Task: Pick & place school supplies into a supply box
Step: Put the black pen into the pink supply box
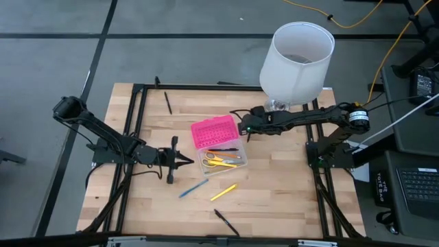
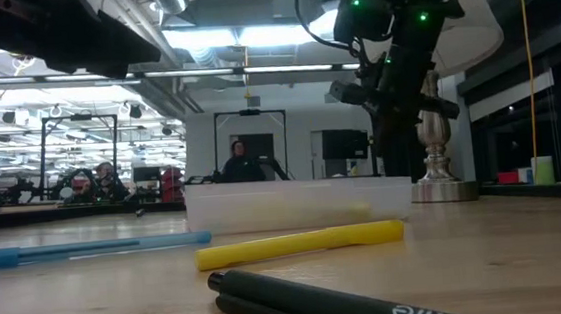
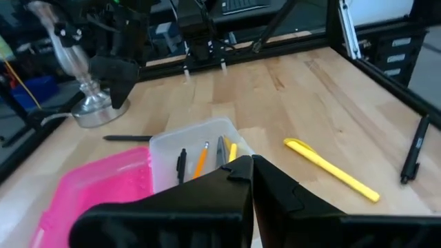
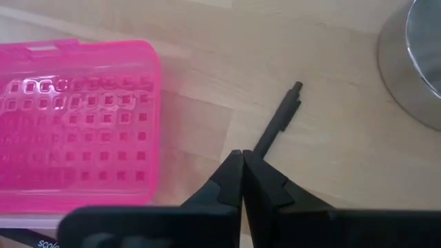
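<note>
The right end effector (image 4: 242, 160) hangs closed and empty over a black pen (image 4: 278, 122) on the desk (image 1: 288, 185), at about three o'clock of the supply box (image 1: 221, 142). With fingers pinched it could only shove the pen toward the lamp base (image 4: 413, 62) unless it opens first. The left end effector (image 1: 180, 161), closed and empty at nine o'clock of the box, waits; the yellow pen (image 1: 223, 192) and blue pen (image 1: 193, 188) lie loose at six.

A wooden table (image 1: 274, 199) holds a box (image 1: 223, 161) with a pink lid (image 1: 214, 132), a blue pen (image 1: 193, 188), a yellow pen (image 1: 223, 192), black pens and a lamp (image 1: 295, 58) far right
</note>
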`<state>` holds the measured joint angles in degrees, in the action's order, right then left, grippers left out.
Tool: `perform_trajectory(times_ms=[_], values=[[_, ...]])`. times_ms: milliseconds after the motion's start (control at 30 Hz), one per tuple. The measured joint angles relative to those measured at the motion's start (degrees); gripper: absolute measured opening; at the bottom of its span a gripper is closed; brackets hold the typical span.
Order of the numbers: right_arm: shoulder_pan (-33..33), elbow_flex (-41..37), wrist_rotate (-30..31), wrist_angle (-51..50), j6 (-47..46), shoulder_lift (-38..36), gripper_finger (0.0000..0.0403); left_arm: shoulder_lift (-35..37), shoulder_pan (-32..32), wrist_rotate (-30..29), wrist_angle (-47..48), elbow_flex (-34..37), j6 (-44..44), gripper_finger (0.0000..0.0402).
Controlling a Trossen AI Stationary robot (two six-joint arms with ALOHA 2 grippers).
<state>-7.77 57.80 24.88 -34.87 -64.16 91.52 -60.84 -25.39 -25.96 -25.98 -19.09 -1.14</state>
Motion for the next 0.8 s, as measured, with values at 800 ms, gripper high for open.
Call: perform_trajectory(times_ms=[800], values=[[-1.6, -0.1, -2.9, 0.8, -9.3, 6.6, 0.0119, 0.0, 0.0, 0.1, 0.0, 0.0, 4.9, 0.0002]])
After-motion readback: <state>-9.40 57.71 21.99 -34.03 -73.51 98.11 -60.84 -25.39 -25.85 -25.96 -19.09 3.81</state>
